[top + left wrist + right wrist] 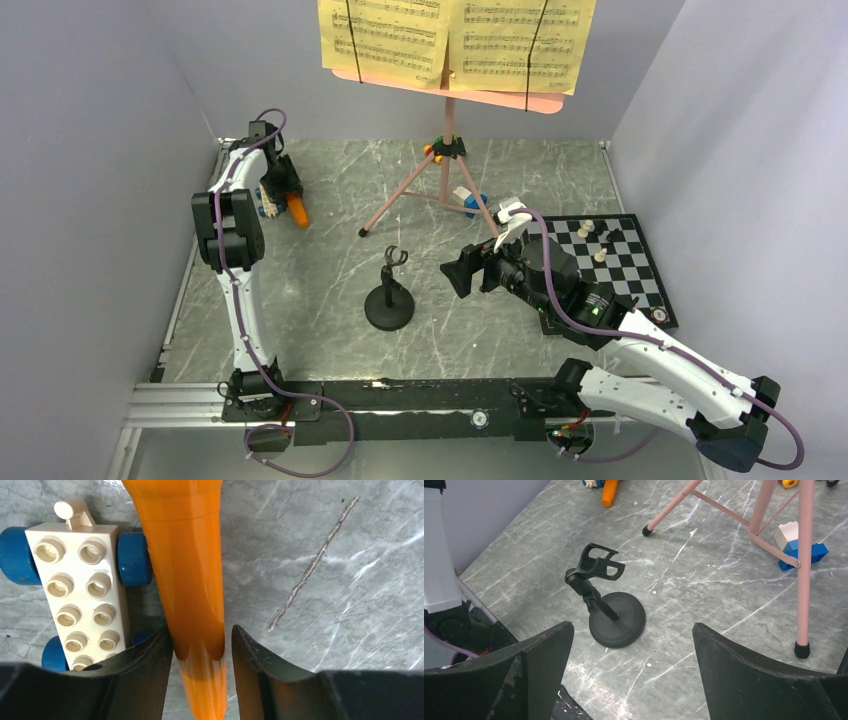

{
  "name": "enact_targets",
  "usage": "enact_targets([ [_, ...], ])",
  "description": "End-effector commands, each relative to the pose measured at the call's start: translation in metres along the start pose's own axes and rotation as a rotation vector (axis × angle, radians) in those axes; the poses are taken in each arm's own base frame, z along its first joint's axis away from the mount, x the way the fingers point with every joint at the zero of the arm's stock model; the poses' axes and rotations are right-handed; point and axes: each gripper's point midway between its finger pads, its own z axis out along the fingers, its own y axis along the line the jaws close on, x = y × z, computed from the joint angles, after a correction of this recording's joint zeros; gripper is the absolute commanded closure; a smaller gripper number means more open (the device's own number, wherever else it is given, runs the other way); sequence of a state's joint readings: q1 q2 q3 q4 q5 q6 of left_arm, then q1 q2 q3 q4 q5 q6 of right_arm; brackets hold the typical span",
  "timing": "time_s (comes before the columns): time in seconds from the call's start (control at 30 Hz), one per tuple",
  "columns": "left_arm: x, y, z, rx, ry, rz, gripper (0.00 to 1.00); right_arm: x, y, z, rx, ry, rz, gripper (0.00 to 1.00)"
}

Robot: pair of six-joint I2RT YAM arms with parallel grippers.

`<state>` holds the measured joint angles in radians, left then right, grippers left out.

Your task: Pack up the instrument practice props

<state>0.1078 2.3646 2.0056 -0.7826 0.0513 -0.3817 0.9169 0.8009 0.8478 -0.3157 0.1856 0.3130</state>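
Observation:
The orange microphone (pixel 298 209) lies on the marble floor at the far left, beside a blue-wheeled block car. My left gripper (pixel 285 196) straddles its handle (pixel 190 570). The left finger touches it, a gap shows on the right side, and the jaws are open (pixel 201 629). The black round-based mic stand (pixel 389 300) stands upright mid-floor with its clip empty. My right gripper (pixel 462 272) hovers just right of the stand (pixel 616 620), wide open (pixel 633 625) and empty. The pink music stand (pixel 447 125) stands at the back on its tripod, with yellow sheet-music pages (pixel 400 35) on it.
A white block car with blue wheels (pixel 77 595) sits right against the microphone's left side. Blue-and-white blocks (pixel 468 198) lie under the tripod legs (pixel 804 555). A chessboard with pieces (pixel 620 270) lies at the right, and grey walls close the left, back and right sides.

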Motion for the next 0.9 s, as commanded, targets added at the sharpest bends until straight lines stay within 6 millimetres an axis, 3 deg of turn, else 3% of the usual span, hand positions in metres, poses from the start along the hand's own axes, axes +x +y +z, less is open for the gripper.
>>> enact_targets([
  [0.0,0.024,0.018,0.017,-0.043,0.094,0.003,0.48,-0.018,-0.002,-0.006,0.017,-0.04,-0.009,0.06],
  [0.17,0.02,0.016,0.011,-0.031,0.058,0.005,0.4,-0.018,-0.002,-0.006,0.019,-0.037,-0.009,0.06],
  [0.4,-0.002,0.001,-0.027,0.026,-0.032,-0.001,0.31,-0.019,0.002,-0.006,0.006,-0.029,0.001,0.06],
  [0.6,-0.02,-0.027,-0.086,0.152,-0.157,-0.03,0.26,-0.021,0.004,-0.01,-0.003,-0.028,0.016,0.06],
  [0.73,-0.018,-0.042,-0.13,0.235,-0.254,-0.047,0.23,-0.019,0.004,-0.011,-0.007,-0.026,0.034,0.06],
  [0.87,-0.003,-0.056,-0.173,0.332,-0.326,-0.055,0.21,-0.012,0.002,-0.012,-0.002,-0.013,0.044,0.06],
])
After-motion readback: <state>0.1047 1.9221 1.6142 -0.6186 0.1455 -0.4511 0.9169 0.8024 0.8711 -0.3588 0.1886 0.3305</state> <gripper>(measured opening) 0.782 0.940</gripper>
